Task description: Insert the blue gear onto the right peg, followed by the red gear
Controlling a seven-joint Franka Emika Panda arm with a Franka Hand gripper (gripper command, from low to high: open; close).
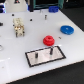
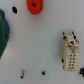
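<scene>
Gripper jaws show in part, at the wrist view's left border and the exterior view's top edge, and they are apart. The grey black-rimmed plate (image 1: 30,57) lies flat on the white table (image 1: 15,55), near its front edge. On the plate stand two dark posts: the right peg (image 1: 50,50), the taller one, toward the exterior view's right end of the plate, and a shorter stub (image 1: 38,56) toward its left end. Both posts are bare. The red gear (image 1: 48,40) lies flat on the table just behind the plate, close to the right peg's end and not touching the plate. The blue gear (image 1: 67,29) lies flat further back and toward the exterior view's right of the plate, well apart from it and from the red gear. A beige ribbed block (image 1: 18,26) sits far behind the plate toward the exterior view's left. The wrist view shows the red gear (image 2: 35,5) cut off at the frame's edge, the beige block (image 2: 70,52) well apart from it, and a dark teal gripper jaw at the border.
</scene>
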